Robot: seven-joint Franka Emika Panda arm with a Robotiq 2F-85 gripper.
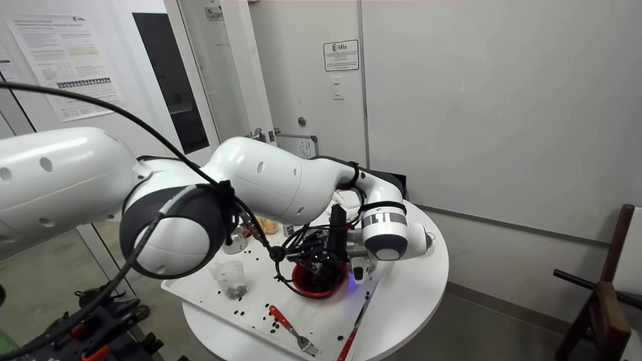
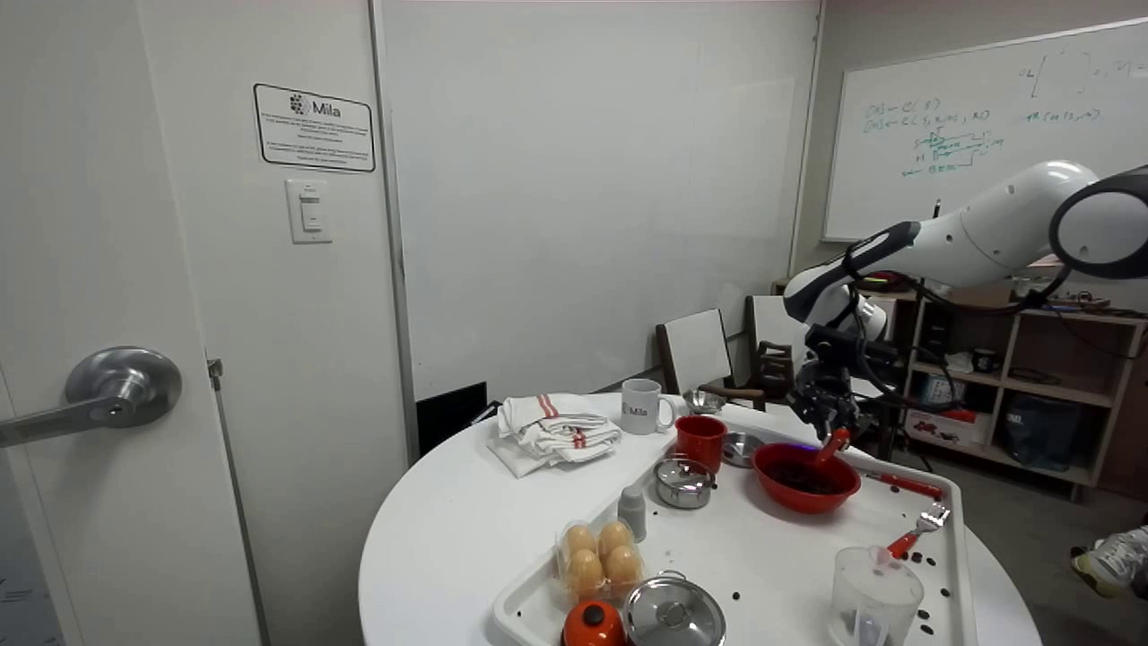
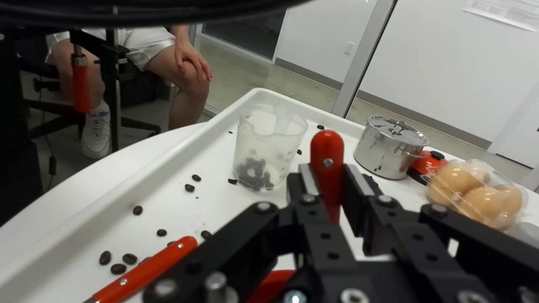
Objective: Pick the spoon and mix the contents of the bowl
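The red handle of the spoon [image 3: 327, 155] stands between the fingers of my gripper [image 3: 328, 181], which is shut on it. In an exterior view the spoon's handle [image 2: 833, 446] slants down into the red bowl [image 2: 807, 502], where dark beans lie. Its lower end is hidden among the beans, so the spoon's head does not show. Directly above the bowl [image 1: 321, 295] hangs my gripper [image 1: 316, 260], covering part of it. Only a piece of the bowl's rim [image 3: 271, 284] appears at the bottom of the wrist view.
On the white tray [image 2: 753, 565] lie a fork [image 1: 282, 318], a knife [image 1: 347, 343] and scattered beans. A clear measuring cup [image 3: 269, 147] with beans, steel pots [image 3: 389, 147], a red mug [image 2: 700, 444] and boxed eggs [image 2: 601, 561] stand around the bowl. Arm cables hang near the bowl.
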